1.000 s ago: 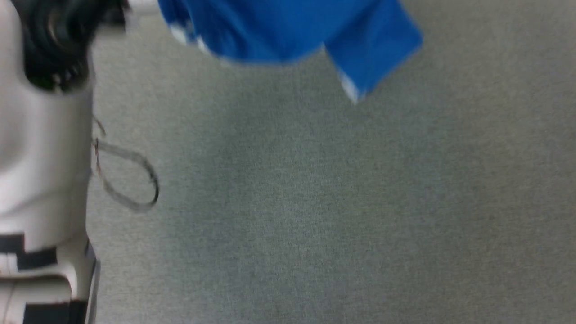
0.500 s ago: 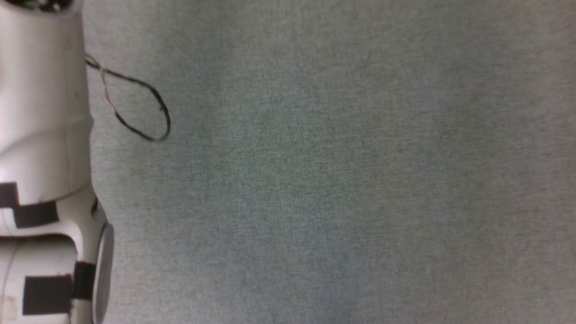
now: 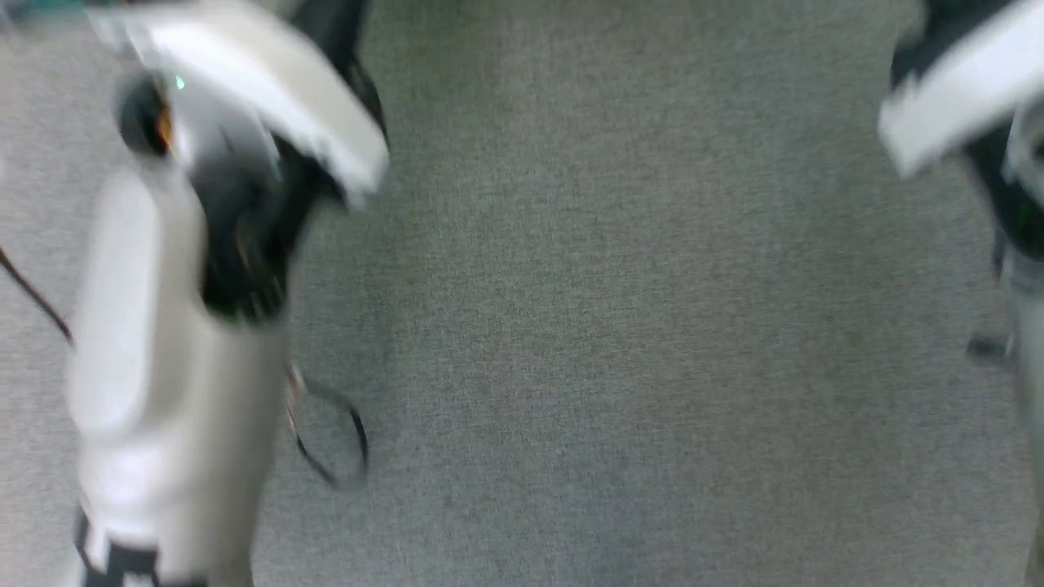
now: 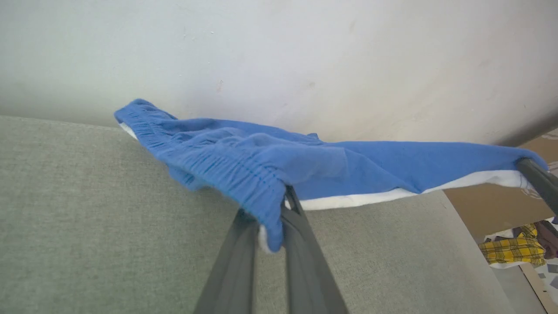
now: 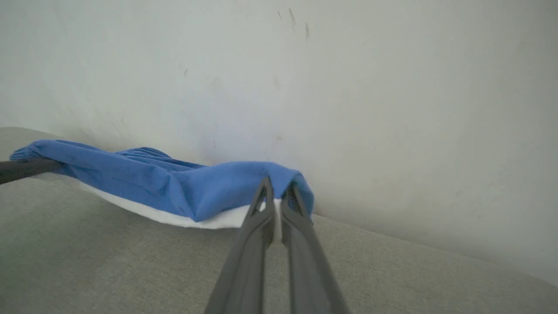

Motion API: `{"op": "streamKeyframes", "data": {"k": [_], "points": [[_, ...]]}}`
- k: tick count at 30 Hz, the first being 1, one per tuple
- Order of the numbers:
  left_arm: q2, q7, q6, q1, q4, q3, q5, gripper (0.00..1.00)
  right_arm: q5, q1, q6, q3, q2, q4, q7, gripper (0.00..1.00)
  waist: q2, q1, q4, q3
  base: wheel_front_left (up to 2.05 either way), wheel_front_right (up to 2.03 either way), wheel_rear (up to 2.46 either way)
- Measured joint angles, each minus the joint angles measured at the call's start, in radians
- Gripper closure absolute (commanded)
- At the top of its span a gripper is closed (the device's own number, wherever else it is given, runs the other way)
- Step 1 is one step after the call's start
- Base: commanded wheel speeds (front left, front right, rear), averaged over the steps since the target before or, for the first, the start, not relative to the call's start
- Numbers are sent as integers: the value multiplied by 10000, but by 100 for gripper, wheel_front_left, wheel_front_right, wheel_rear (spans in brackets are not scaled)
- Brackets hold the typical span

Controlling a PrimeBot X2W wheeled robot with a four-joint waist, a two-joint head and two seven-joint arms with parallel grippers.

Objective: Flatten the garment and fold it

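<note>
Left hand and right hand each pinch the garment — stretched between them.

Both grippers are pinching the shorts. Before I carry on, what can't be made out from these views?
Head view: motion blur smears the left arm and right arm; no fine detail reads.
Left wrist view: the garment drapes over the left gripper, hiding its fingertips and the depth of bite.
Right wrist view: at the right gripper, folded hem hides how many layers are pinched.
Both wrist views: the garment's own folds hide its far side.
</note>
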Motion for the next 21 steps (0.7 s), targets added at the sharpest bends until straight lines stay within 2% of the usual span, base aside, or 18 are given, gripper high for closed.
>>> {"op": "streamKeyframes", "data": {"k": [5, 9, 13, 21], "points": [[-161, -349, 15, 2359, -1198, -240, -58, 100, 224, 2638, 0, -589, 337, -1467, 92, 100, 0, 0, -28, -658, 0, 0, 0], [-219, -617, 102, 4201, -1716, -420, -113, 100, 251, 4612, -8, -1087, 658, -2117, 90, 100, 0, -1, -47, -1186, 0, 0, 0], [-92, -702, 86, 6006, -2029, -740, -150, 100, 383, 6581, -8, -1661, 1095, -2359, 213, 100, 0, -1, -75, -1770, 0, 0, 0], [128, -796, 79, 8144, -2082, -782, -523, 100, 587, 8916, -8, -2134, 1586, -2426, 583, 100, 1, 0, -23, -2596, 0, 0, 0]]}}
